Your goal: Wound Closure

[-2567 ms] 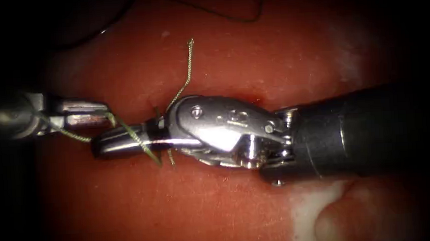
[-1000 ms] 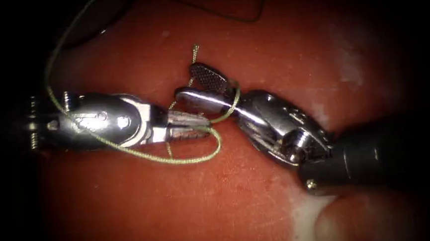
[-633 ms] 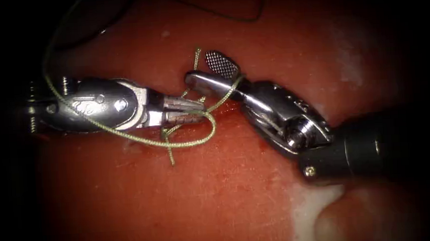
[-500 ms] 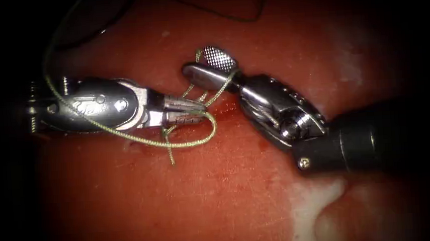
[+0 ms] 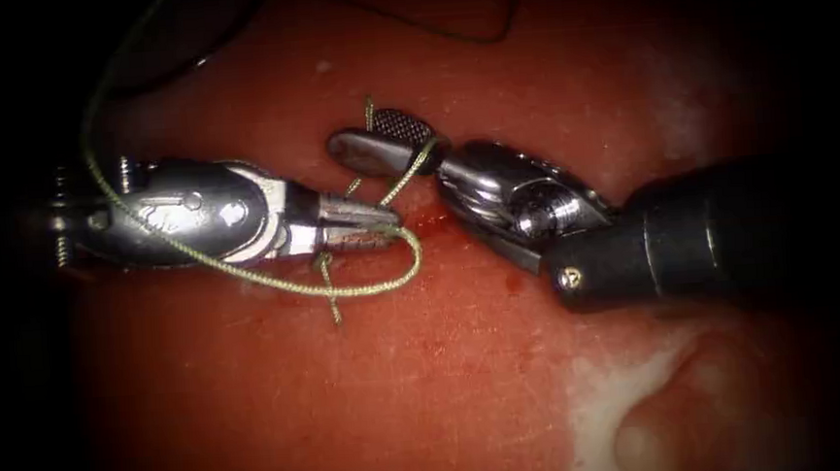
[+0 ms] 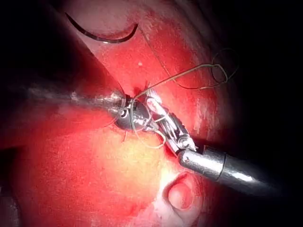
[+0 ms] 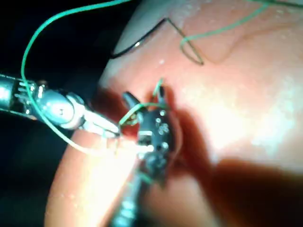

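Left tool (image 5: 385, 226): clamped on the thread (image 5: 345, 287) beside the cut.
Right tool (image 5: 375, 141): jaws parted, thread looped round them, holding nothing.
Needle (image 6: 102, 37): lying free on the tissue (image 5: 429, 381), well apart.
Handling: thread looks limp, light and slippery; best gripped near its short end.

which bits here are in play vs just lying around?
In play: left tool, shut on the thread; right tool, jaws open with thread looped around them near a short thread end; tissue.

Lying about: needle, held by neither tool, resting on the tissue.
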Action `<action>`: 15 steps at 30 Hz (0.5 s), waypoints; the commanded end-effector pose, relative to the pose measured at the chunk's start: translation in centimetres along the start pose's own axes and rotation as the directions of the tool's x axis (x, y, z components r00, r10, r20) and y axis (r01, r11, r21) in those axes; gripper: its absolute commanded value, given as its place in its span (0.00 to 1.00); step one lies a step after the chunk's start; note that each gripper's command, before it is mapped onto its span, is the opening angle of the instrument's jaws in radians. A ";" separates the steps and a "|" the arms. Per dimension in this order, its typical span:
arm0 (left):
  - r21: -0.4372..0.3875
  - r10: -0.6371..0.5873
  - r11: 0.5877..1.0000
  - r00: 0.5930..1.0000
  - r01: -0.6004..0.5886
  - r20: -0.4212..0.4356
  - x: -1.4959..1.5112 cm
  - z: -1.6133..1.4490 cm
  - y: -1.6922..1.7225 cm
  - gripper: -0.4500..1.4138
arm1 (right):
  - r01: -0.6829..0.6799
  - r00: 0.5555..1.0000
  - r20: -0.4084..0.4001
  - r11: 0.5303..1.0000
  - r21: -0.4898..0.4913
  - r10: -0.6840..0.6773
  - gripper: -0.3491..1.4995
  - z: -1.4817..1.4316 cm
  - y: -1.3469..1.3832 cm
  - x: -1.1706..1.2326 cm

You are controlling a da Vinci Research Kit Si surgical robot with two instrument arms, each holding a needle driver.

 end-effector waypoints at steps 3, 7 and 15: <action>-0.002 -0.001 1.000 1.000 0.001 -0.001 -0.03 0.06 0.02 0.05 | 0.000 1.000 0.017 1.000 -0.025 0.001 0.72 0.12 -0.02 0.02; -0.003 -0.001 1.000 1.000 0.001 -0.001 -0.03 0.05 0.04 0.05 | 0.015 1.000 0.015 0.999 -0.036 -0.015 0.71 0.24 -0.03 0.04; -0.008 0.001 1.000 1.000 -0.001 -0.002 -0.04 0.00 0.07 0.05 | 0.018 1.000 0.007 0.999 -0.044 -0.018 0.50 0.37 -0.10 0.01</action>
